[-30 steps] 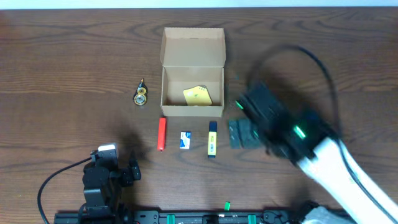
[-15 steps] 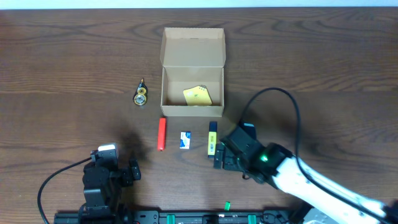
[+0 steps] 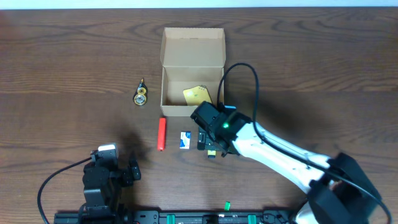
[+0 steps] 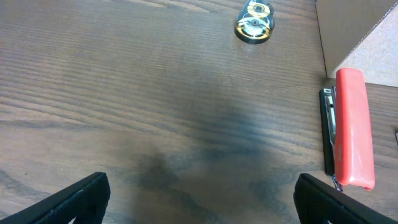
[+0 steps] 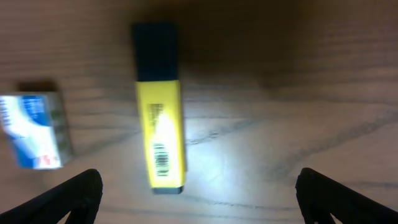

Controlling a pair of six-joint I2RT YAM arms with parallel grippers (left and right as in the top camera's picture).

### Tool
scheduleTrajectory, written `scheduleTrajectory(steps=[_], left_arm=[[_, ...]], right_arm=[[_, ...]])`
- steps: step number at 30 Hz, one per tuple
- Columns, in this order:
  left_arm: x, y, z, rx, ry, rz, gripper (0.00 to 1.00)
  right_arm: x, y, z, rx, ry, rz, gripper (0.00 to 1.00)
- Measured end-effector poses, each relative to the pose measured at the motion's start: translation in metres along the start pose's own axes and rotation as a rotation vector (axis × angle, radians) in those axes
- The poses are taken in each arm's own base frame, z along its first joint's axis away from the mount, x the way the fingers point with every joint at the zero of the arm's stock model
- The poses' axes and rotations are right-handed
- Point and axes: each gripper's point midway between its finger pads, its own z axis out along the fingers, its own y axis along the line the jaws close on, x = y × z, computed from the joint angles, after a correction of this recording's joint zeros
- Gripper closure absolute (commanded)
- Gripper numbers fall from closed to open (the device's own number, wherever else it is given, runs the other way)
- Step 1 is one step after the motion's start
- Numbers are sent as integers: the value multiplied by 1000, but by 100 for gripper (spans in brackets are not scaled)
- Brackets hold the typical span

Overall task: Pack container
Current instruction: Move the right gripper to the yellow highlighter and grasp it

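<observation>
the right pincer (image 5: 199,186) hangs low over the table, jaws spread wide and holding nothing. a yellow highlighter (image 5: 160,124) lies on the wood between them, a little off centre, with its dark cap pointing away. just beside it is a small blue-and-white packet (image 5: 34,130).

just beyond the pincer the box (image 3: 176,84) stands open, flap thrown back, with a yellow note pad (image 3: 198,95) inside. a red stapler (image 3: 161,133) lies near its front wall and a gold trinket (image 3: 142,94) sits off to its side. the left pincer (image 4: 202,199) waits near the table edge, also wide and empty.

this looks like the reach for the highlighter. next i'd expect it to centre, sink, pinch across the narrow body, then lift it over the front wall.
</observation>
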Motion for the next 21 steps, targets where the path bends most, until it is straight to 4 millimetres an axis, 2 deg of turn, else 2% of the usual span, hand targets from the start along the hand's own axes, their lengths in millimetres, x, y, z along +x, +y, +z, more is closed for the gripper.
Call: scheduleTrajectory(steps=[5,14,21], left_arm=[[0,0,0,0,0,0,5],[0,0,0,0,0,0,5],[0,0,0,0,0,0,5]], right_arm=[[6,-6,14,54,30,75,1],[-7,12,15,-25,-16,179,2],[-9,15,14,-35,-24,203,4]])
